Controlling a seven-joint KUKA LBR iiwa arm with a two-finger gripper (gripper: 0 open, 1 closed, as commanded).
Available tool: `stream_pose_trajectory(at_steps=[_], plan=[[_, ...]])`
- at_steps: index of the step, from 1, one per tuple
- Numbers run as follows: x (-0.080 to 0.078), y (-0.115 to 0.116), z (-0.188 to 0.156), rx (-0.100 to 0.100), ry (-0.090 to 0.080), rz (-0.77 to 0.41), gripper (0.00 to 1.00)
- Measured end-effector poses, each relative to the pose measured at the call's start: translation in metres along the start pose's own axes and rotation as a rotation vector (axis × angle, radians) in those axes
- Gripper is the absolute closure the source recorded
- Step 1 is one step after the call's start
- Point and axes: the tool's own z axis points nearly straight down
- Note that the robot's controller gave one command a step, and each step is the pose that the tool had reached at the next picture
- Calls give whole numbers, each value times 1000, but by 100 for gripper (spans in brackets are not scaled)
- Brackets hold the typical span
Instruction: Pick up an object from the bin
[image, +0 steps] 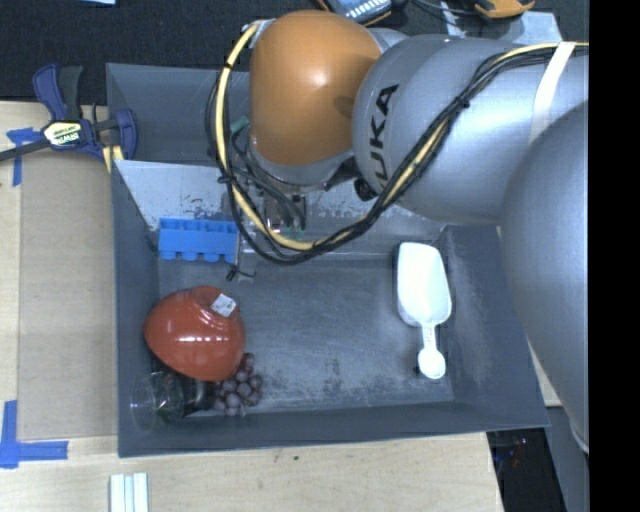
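Observation:
My gripper (272, 212) hangs under the arm's orange cover at the back of the bin, just right of a blue studded toy brick (197, 240) that lies against the back left wall. A red round ball-like thing with a small white sticker (195, 334) rests in the front left part, below the brick and apart from the gripper. Nothing shows in the gripper's grasp.
A bunch of dark purple toy grapes (238, 389) and a clear plastic piece (158, 397) lie in the front left corner beside the red thing. A white plastic scoop (424, 292) lies at the right, handle toward the front. The arm covers the bin's back right.

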Motion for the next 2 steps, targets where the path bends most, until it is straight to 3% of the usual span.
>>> stream_pose_trajectory(at_steps=[1,2], plan=[[0,0,0,0,0,0,0],[2,-10,35,0,1,-247,0]])
